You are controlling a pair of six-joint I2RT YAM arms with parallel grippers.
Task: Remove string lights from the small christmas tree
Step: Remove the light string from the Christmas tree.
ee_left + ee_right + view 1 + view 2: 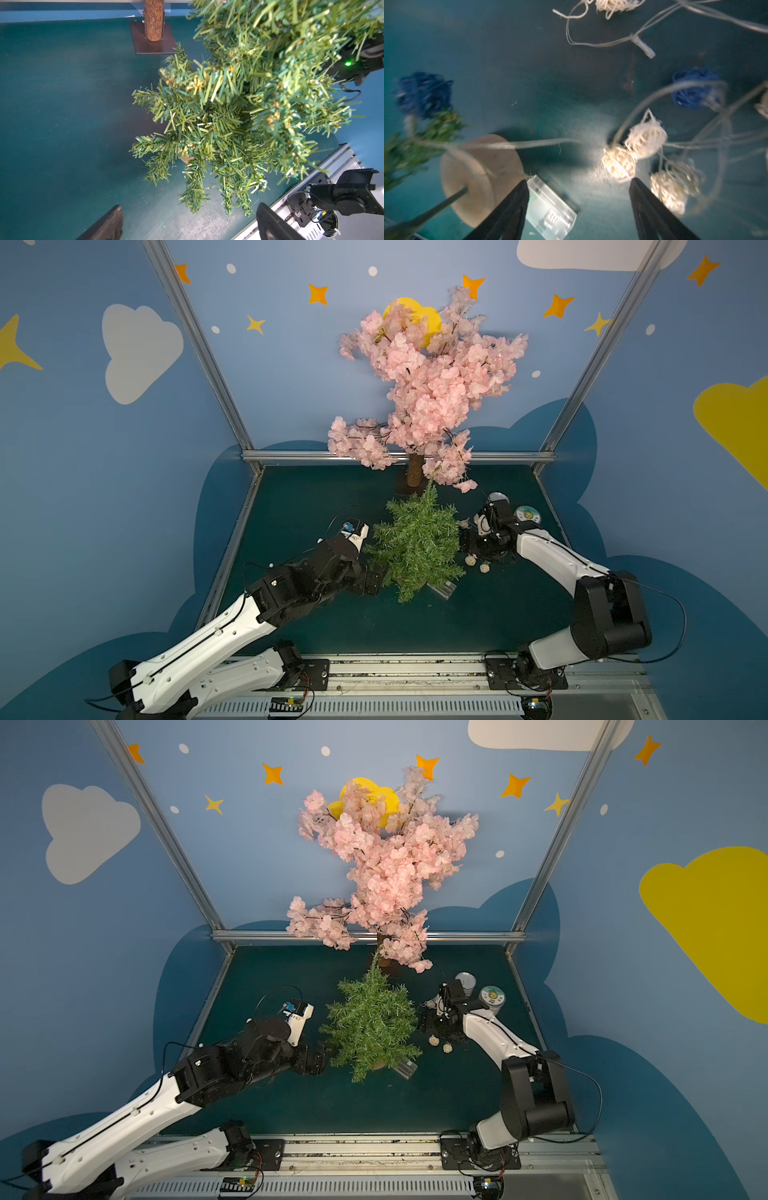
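Observation:
The small christmas tree (415,543), green and bristly, stands mid-table in both top views. My left gripper (189,220) is at its left side, low by the bottom branches (228,116), jaws open and empty. At the tree's right side my right gripper (578,181) hangs open over the mat with nothing between its fingers. The string lights (645,137) lie loose there: cream balls, a blue ball (695,91) and pale wire (529,144) running across the tan base (477,176). Another blue ball (423,93) sits by a branch. The clear box (550,209) lies beside one finger.
A tall pink blossom tree (428,381) rises behind, with its trunk (154,20) on a dark plate at the back edge. Two cans (528,515) stand at the right behind my right arm. Metal rails (415,664) run along the front.

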